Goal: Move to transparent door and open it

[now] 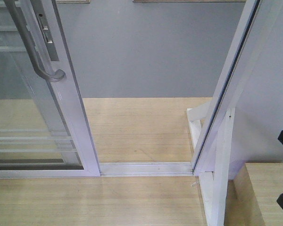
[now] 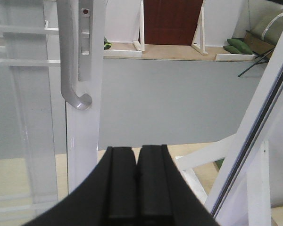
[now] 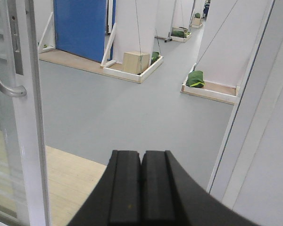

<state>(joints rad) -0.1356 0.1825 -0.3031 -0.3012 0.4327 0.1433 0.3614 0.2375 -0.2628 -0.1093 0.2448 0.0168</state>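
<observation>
Looking ahead, we see the transparent door (image 1: 37,94) slid left, doorway open. Our left fingers (image 2: 137,188) are pressed together, empty, the grey handle (image 2: 68,61) up-left. Our right fingers (image 3: 141,188) likewise closed, door frame far left.

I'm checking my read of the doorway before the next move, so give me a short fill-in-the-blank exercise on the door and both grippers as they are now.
1. The transparent door stands to the ____ of the open gap in the front view.
2. Its grey metal handle is touched by ____ gripper.
3. The left gripper has its fingers ____.
4. The right gripper holds ____.

Missing words: left; neither; shut; nothing
</observation>
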